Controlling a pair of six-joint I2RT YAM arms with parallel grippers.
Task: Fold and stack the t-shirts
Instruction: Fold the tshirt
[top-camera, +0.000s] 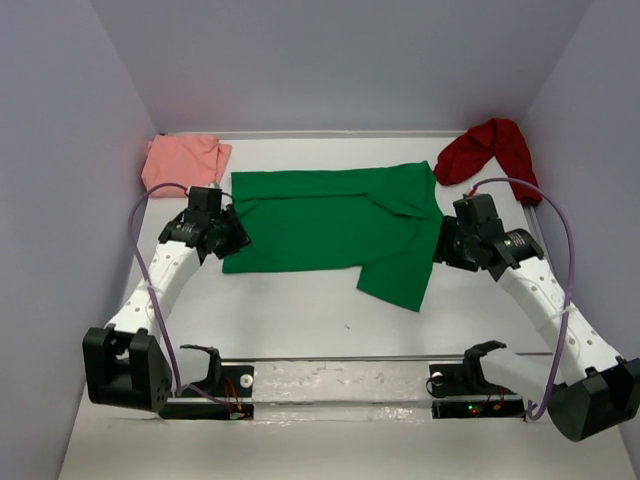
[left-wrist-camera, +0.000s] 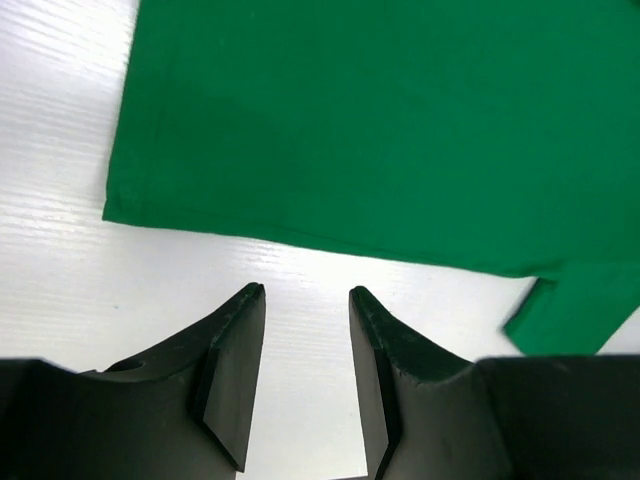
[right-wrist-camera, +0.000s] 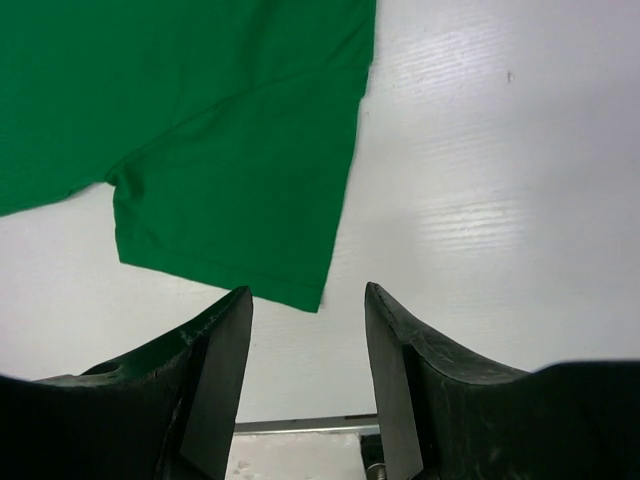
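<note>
Green t-shirt: spread flat on white desk, ctr to far half, long axis running L–R. Straight edge faces L arm; sleeve end faces R arm. One sleeve panel juts toward near edge on R side. A cloth layer laps over the far-R corner. Surface mostly smooth, few creases. Not stacked w/ any other item.

Salmon-pink t-shirt: folded into a rough square in far-L corner of desk, against the wall. Just beside green shirt's far-L corner; contact cannot be told.

Dark red t-shirt: crumpled in far-R corner. Close to green shirt's far-R corner; contact cannot be told.

L end effector: jaws apart, only bare desk btwn them. Tips sit just short of green shirt's straight edge, near its near-L corner. A strip of desk shows btwn tips and cloth, so no contact w/ cloth seen.

R end effector: jaws apart, not clamped on anything. In wrist view, corner of the sleeve panel lines up w/ the gap btwn the tips; whether cloth touches either finger cannot be told. Top view: sits just beside shirt's R edge.

Arms: white w/ black joints, reaching in from near corners, both angled inward toward green shirt.

Surrounds: grey walls enclose desk on L, far and R sides. Clear strip runs across near edge btwn the arm bases.
</note>
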